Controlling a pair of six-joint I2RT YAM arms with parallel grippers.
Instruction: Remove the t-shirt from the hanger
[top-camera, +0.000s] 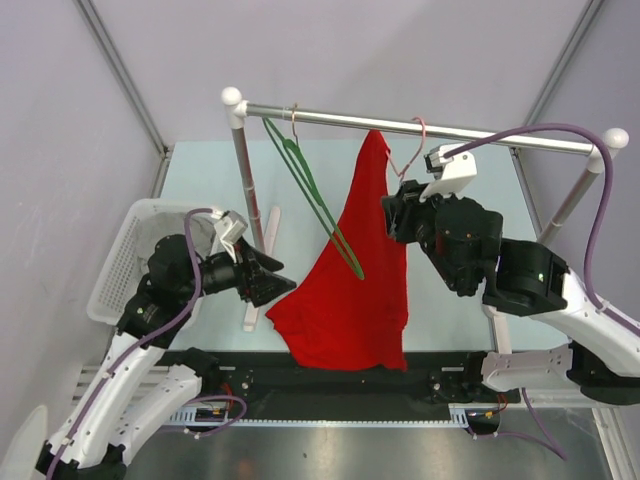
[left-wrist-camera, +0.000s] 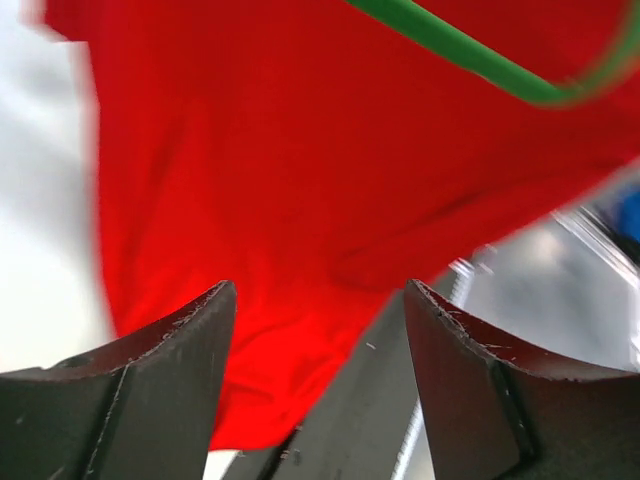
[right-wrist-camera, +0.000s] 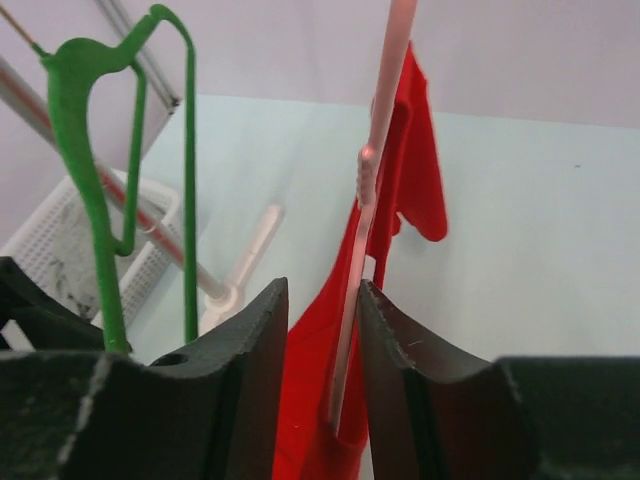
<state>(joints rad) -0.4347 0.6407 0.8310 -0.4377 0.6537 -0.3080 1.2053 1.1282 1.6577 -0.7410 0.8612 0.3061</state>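
The red t-shirt (top-camera: 355, 280) hangs on a pink hanger (top-camera: 420, 135) from the metal rail (top-camera: 480, 132), draped down toward the table's front edge. My right gripper (top-camera: 392, 212) is at the shirt's upper right side. In the right wrist view its jaws (right-wrist-camera: 322, 295) are nearly closed, with the pink hanger arm (right-wrist-camera: 375, 150) and red cloth (right-wrist-camera: 410, 170) between them. My left gripper (top-camera: 282, 280) is open and empty at the shirt's lower left edge. In the left wrist view (left-wrist-camera: 320, 300) the red shirt (left-wrist-camera: 300, 170) fills the space just ahead of the fingers.
An empty green hanger (top-camera: 310, 190) hangs on the rail left of the shirt and crosses its front; it also shows in the wrist views (left-wrist-camera: 470, 50) (right-wrist-camera: 90, 200). A white basket (top-camera: 115, 260) stands at the left. The rack's white post (top-camera: 245, 180) rises beside my left gripper.
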